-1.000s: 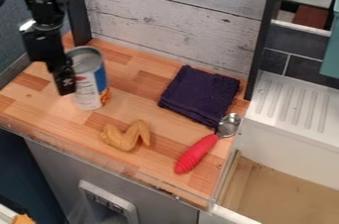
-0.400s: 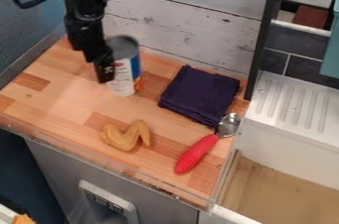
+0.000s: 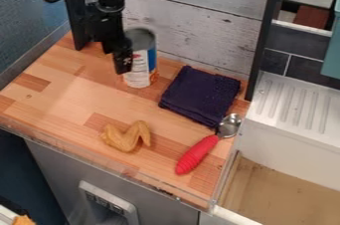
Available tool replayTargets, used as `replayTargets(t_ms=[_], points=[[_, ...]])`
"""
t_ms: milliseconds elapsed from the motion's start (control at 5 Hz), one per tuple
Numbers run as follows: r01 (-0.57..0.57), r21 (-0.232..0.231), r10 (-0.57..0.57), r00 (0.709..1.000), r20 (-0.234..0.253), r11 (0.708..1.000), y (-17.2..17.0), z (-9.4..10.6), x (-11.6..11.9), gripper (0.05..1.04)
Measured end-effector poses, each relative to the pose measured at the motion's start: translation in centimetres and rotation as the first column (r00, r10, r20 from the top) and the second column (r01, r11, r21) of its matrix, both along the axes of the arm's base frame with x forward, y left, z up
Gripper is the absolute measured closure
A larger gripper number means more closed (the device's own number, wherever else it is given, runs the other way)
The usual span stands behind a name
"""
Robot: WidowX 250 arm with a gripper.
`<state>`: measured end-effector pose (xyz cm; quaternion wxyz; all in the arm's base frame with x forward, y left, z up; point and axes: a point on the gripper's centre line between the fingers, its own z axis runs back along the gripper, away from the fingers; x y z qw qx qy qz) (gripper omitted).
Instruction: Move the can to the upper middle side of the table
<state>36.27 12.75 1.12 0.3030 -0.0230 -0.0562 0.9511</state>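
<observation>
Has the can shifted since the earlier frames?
Yes; the can has moved right and back toward the wall boards, ending nearer the dark folded cloth.

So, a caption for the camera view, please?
Black pincer at a can, with folded dark cloth and red-handled scoop on the wooden counter.

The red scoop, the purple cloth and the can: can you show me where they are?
Red scoop [image 3: 193, 158]: camera view, on its handle.
Purple cloth [image 3: 201, 93]: camera view, middle of its top.
Can [image 3: 139, 76]: camera view, on its label.
</observation>
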Motion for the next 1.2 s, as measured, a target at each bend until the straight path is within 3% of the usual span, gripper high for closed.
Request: replayTargets(t_ms=[200, 600, 1000, 1200], points=[[0.017, -0.028, -0.016, 1.0, 0.01, 0.999, -1.2, 0.2, 0.5, 0.083], [0.02, -0.029, -0.02, 1.0, -0.006, 0.999, -1.7, 0.5, 0.0, 0.083], [0.022, -0.021, -0.02, 0.996, 0.09, 1.0, -1.3, 5.0, -0.8, 0.083], [0.07, -0.005, -0.069, 0.992, 0.105, 0.998, -1.3, 6.5, -1.3, 0.083]])
